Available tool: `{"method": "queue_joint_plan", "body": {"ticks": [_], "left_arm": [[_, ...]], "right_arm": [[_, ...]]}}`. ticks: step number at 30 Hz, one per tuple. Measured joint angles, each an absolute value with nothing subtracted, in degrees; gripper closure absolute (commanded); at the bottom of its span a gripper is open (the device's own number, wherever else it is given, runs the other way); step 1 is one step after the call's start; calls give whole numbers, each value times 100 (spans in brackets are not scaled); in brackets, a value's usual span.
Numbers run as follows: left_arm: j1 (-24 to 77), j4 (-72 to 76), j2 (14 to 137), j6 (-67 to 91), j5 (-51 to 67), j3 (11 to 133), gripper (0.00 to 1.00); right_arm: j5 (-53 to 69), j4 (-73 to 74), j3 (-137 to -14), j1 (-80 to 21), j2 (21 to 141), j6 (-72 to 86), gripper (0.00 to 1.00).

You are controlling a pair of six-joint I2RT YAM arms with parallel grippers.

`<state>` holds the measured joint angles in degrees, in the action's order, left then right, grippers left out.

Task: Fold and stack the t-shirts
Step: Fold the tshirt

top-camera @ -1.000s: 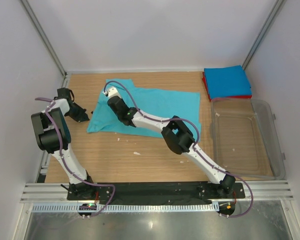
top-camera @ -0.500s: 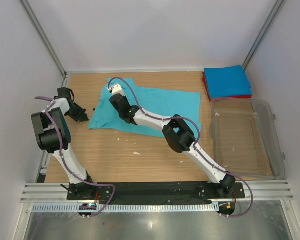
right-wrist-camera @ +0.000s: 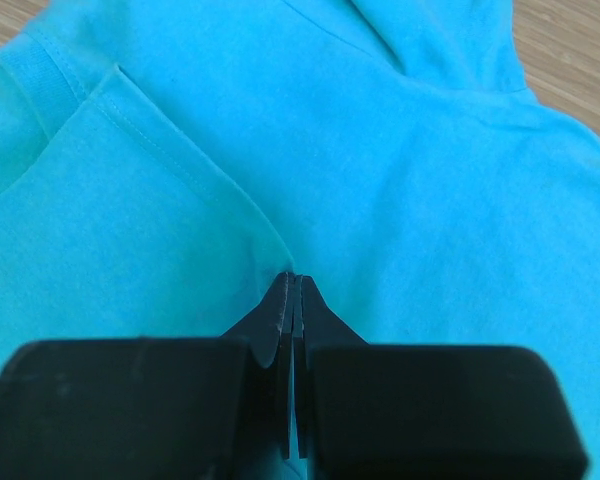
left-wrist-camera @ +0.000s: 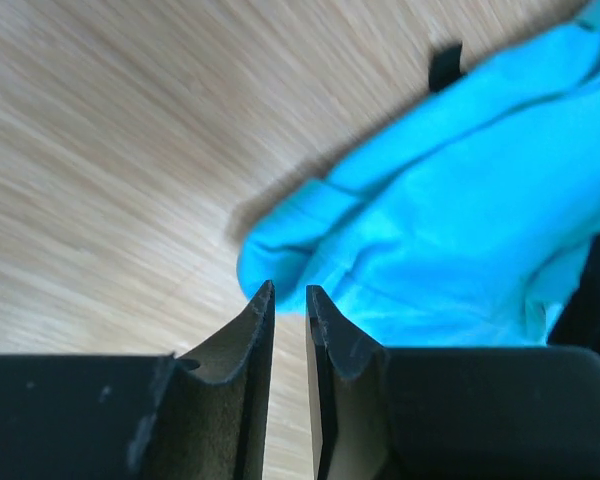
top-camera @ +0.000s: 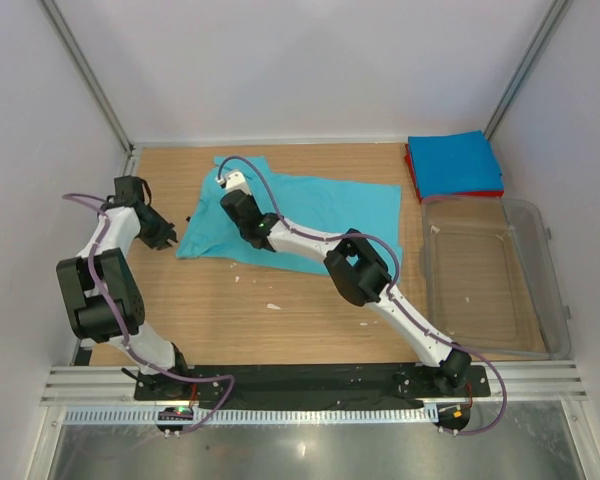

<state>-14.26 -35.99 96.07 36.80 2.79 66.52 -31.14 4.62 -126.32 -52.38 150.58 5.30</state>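
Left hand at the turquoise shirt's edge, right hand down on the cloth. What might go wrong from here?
1. The left hand has its jaws only narrowly apart and empty, with the bunched edge of the turquoise t-shirt just ahead: closing now would likely miss it.
2. The right hand is shut on a small pinch by a seam; a pull may slip off.
3. The right arm lies across the shirt, so a fold could drag or rumple the cloth beneath it.

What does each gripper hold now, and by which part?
The right gripper pinches the teal shirt at a stitched hem. The left gripper holds nothing: its jaws stand slightly apart beside the shirt.
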Motion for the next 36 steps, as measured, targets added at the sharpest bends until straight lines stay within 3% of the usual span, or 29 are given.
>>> {"method": "queue_joint_plan", "body": {"ticks": [10,19,22,29,36], "left_arm": [[-1385,-3590,9098,3527,576,5776,76],[-1378,-3441,9373,3483,607,5859,74],[-1378,-3444,9627,3489,526,6038,78],[-1378,-3470,10082,3535,237,6536,100],[-1376,-3485,10324,3553,152,6718,100]], "right_arm": [[-2998,399,-12481,-5238,15056,650,99],[-2884,329,-12405,-5236,15030,722,99],[-2851,290,-12285,-5227,14960,738,99],[-2781,102,-12038,-5172,14709,738,99],[-2679,-40,-11933,-5105,14608,738,99]]}}
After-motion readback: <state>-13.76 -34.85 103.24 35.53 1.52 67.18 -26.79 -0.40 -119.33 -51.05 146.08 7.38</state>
